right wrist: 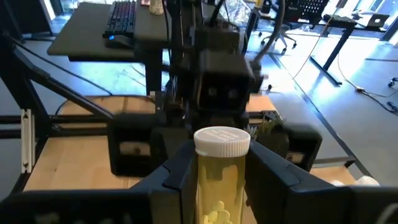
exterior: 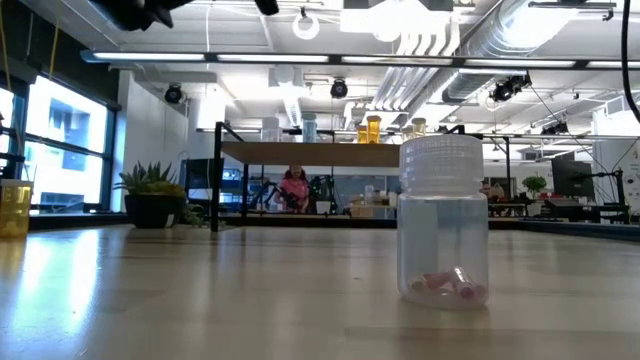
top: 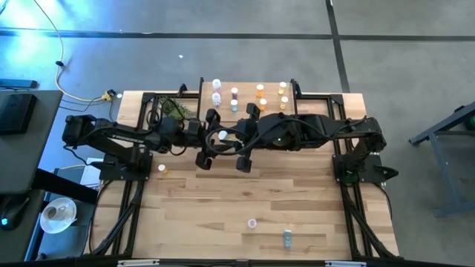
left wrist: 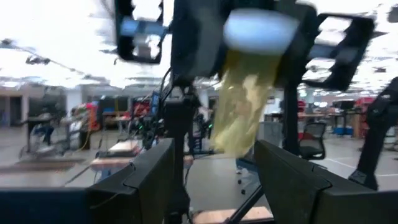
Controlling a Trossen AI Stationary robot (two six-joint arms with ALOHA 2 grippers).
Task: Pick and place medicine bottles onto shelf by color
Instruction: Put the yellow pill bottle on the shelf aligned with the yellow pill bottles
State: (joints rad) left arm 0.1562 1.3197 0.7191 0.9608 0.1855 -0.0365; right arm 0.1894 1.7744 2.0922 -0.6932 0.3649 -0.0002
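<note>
High view: plank table (top: 223,200) of pale wood, with the shelf (top: 249,100) at 12 o'clock carrying upright medicine bottles (top: 217,90) in groups, white and pink toward 11 o'clock, orange and yellow toward 1 o'clock; at table centre, both dark arms meeting, right gripper (top: 223,141) and left gripper (top: 208,137) crowded about one white-capped bottle; strays at 6 o'clock, a pink-tinted bottle (top: 252,222) and a teal bottle (top: 287,236), plus an orange bottle (top: 162,169) at 9 o'clock. Low view: clear-walled stray bottle (exterior: 443,222) upright in the foreground, ribbed cap, few pills at the bottom; smooth, rigid, thin plastic, judged very light and easily tipped. Left wrist view: own fingers (left wrist: 149,180) spread wide and holding nothing, with the yellow bottle (left wrist: 245,106) ahead in the other arm's grasp, capped in white. Right wrist view: yellow bottle (right wrist: 219,180) upright, fingers (right wrist: 180,180) clenched on its translucent wall just below the ribbed white cap, pale pills heaped inside. Handling judgement: stiff but slick cylinder, best pinched at mid-body across the diameter, not on the cap; light contents, so little grip force needed; likely to topple if set down tilted.
</note>
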